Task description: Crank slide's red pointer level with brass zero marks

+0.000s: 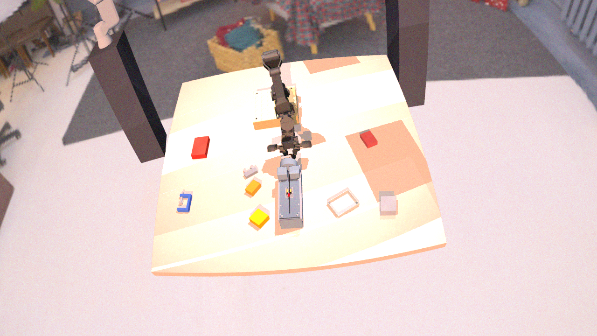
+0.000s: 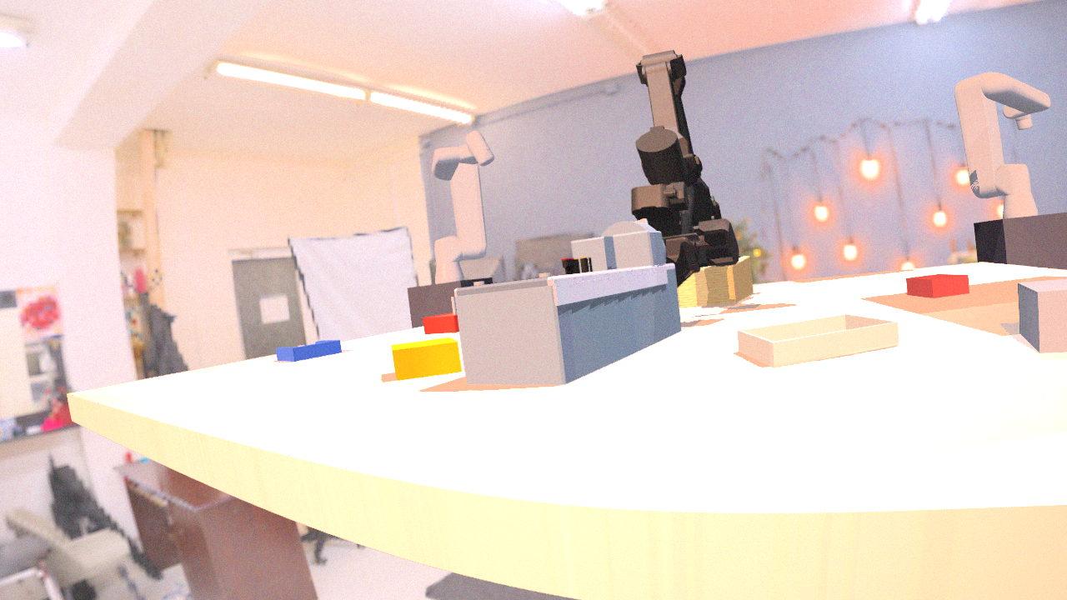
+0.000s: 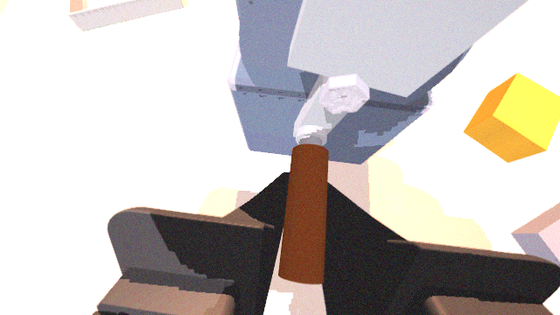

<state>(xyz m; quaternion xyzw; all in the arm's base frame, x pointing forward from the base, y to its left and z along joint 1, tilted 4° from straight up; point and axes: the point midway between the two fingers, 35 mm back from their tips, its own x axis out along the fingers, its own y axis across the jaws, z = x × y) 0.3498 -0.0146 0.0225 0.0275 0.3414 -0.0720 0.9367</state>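
Observation:
The grey slide machine (image 1: 290, 200) (image 2: 567, 321) (image 3: 271, 101) lies lengthways in the middle of the table. Its red pointer (image 1: 288, 194) sits on the slide near the middle, between two small brass marks; I cannot tell from here how level it is with them. In the wrist view a brown crank handle (image 3: 304, 210) hangs from a pale crank arm (image 3: 319, 114) at the machine's end face. My gripper (image 3: 300, 181) (image 1: 289, 153) is open around the brown handle, at the machine's far end.
A yellow block (image 1: 258, 217) (image 2: 425, 357) (image 3: 512, 118) and an orange block (image 1: 253, 186) lie left of the machine. A shallow white tray (image 1: 342, 202) (image 2: 817, 339) and a pale cube (image 1: 387, 203) lie to the right. Red blocks (image 1: 200, 147) (image 1: 368, 138) and a blue clamp (image 1: 187, 202) lie further off.

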